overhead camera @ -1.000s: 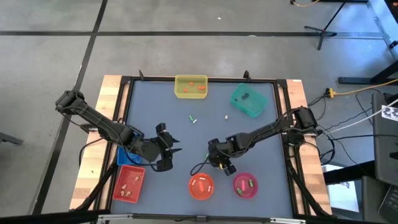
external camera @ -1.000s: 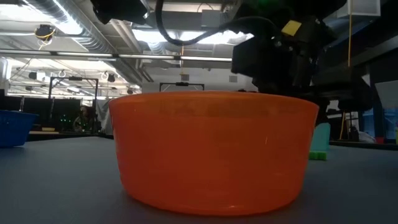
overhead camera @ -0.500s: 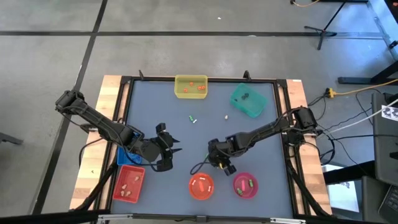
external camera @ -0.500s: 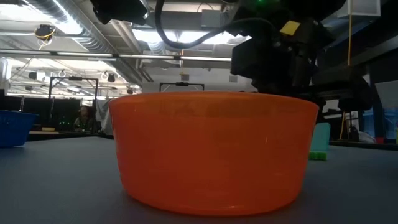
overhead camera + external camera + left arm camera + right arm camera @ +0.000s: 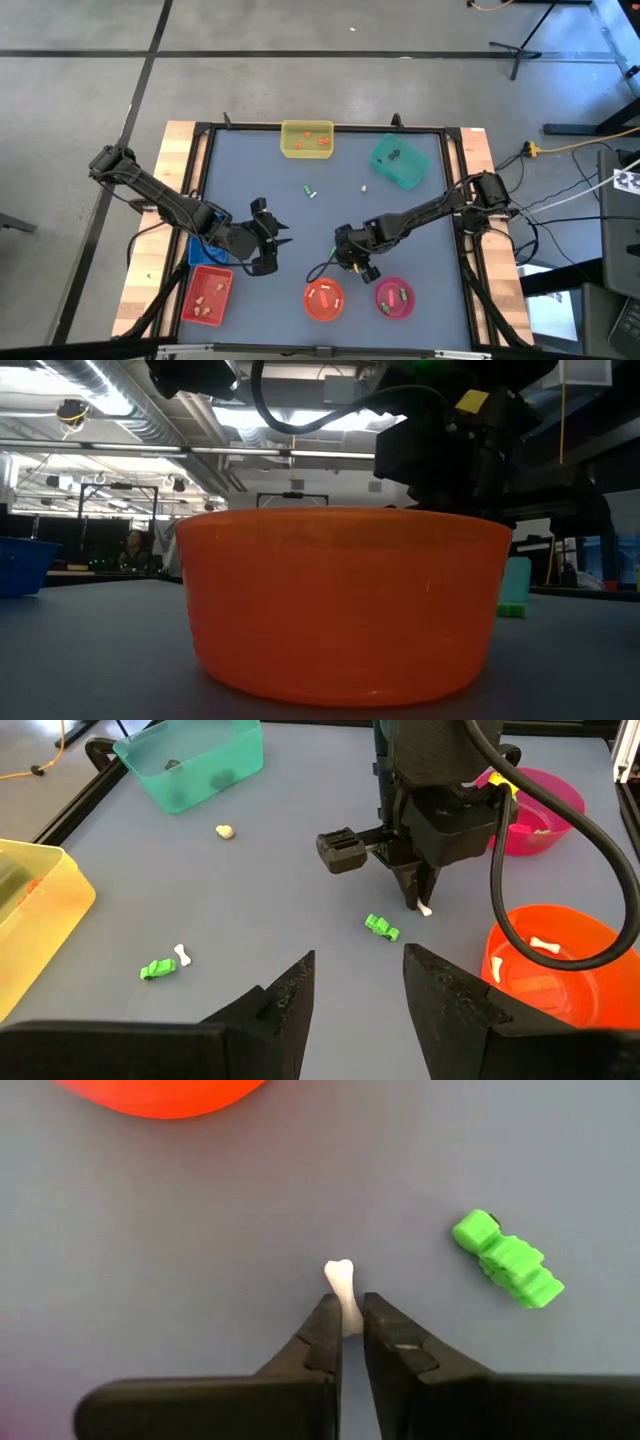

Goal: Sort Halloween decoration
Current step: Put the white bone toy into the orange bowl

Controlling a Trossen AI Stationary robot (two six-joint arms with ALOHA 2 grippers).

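Your right gripper (image 5: 348,1342) low over the grey table (image 5: 150,1230), fingers clamped on a white bone trinket (image 5: 342,1285), green trinket (image 5: 505,1260) nearby, orange bowl (image 5: 324,299) just beside, left gripper (image 5: 355,995) waiting apart, fingers spread, seemingly empty.

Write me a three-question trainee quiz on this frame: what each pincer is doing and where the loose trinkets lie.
1. True or false: the right pincer is shut on a white bone.
2. Which trinket lies on the mat beside that bone? A) orange pumpkin B) green figure C) dark grey spider
3. Fill in: the left pincer hovers over the mat with its fingers ____, holding nothing.

Key:
1. True; its fingertips pinch the bone's lower end.
2. B; the figure is apart from the bone, and the orange bowl nearby already holds white bones.
3. Open.
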